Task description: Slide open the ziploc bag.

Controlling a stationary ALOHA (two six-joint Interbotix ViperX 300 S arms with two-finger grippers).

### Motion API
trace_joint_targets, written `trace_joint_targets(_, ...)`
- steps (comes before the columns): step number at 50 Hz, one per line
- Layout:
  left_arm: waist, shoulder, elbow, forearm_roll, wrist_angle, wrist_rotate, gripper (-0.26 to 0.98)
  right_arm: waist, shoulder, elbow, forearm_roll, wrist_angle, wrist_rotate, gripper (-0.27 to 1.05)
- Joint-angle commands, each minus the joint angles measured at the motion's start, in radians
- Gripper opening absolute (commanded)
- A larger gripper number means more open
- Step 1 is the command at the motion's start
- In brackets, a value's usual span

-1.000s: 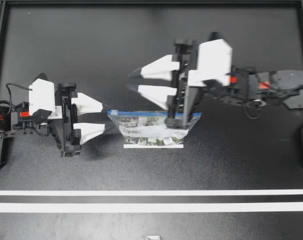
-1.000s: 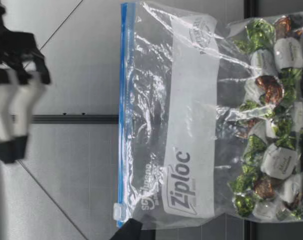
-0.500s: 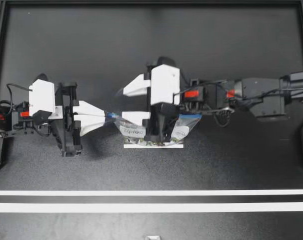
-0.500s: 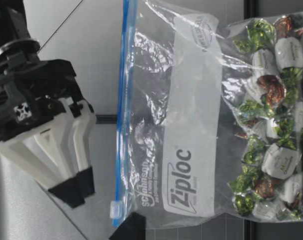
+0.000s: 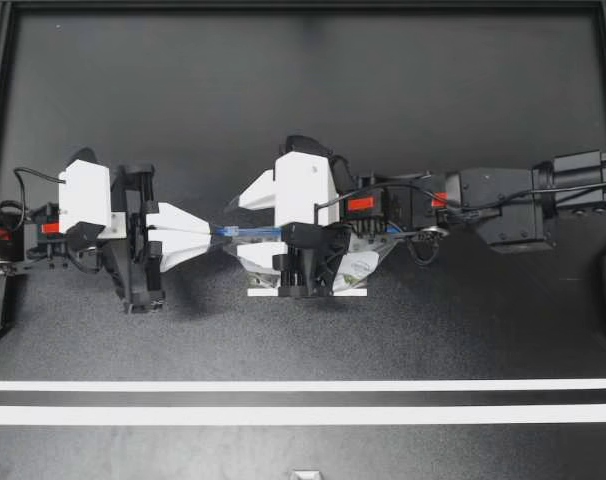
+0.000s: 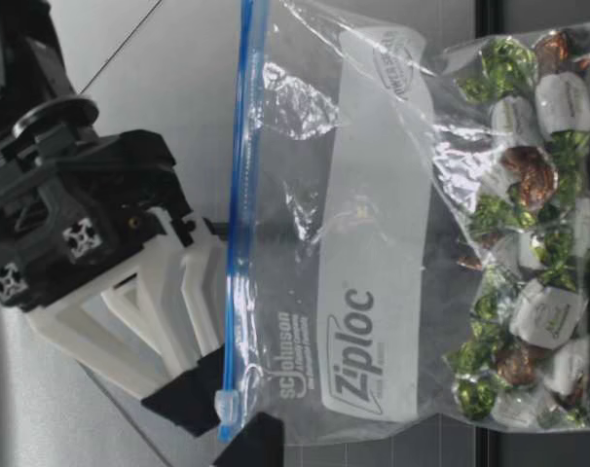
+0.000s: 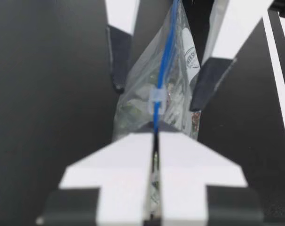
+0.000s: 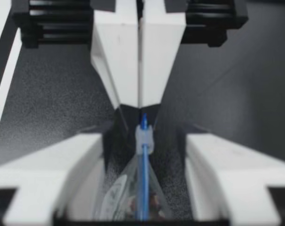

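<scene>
- Middle of the table (image 5: 283, 100), between the two arms: ziploc bag (image 5: 365, 262) upright, zip edge uppermost.
- At the bag's left end: left gripper (image 5: 213, 232), both fingers pinching the corner of the zip edge.
- Just ahead of those fingertips, on the zip edge: slider (image 7: 155, 100).
- Reaching in from the right, above the bag: right gripper (image 5: 236, 230), one spread finger on each side of the zip edge, slider between them, touching neither.
- In the bag's bottom: wrapped sweets (image 6: 529, 243).

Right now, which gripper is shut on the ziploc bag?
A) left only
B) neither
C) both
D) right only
A: my left gripper has its fingers pressed together on the blue zipper edge of the ziploc bag, while my right gripper stands open, its fingers on either side of the slider without touching it.
</scene>
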Motion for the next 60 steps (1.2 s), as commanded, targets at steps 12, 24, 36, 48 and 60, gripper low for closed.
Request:
trace_joint_targets(12,-0.002,-0.008,-0.018,0.003,-0.003,0.002,-0.17,0.002,-0.017,-0.040,0.008,0.061,0.003,0.18)
trace_joint_targets(24,-0.002,-0.006,-0.017,0.000,-0.002,0.005,-0.17,0.002,-0.032,-0.040,0.009,0.106,-0.002,-0.08)
trace_joint_targets(36,0.003,-0.005,-0.006,-0.031,0.005,0.011,-0.17,0.003,-0.069,-0.035,0.003,0.249,-0.014,-0.11)
trace_joint_targets(48,0.005,0.011,-0.005,-0.032,0.002,0.011,-0.17,0.002,-0.143,0.028,-0.002,0.342,-0.015,-0.11)
trace_joint_targets(60,0.005,0.021,-0.003,-0.032,0.000,0.011,-0.17,-0.020,-0.258,0.144,-0.003,0.376,-0.014,-0.11)
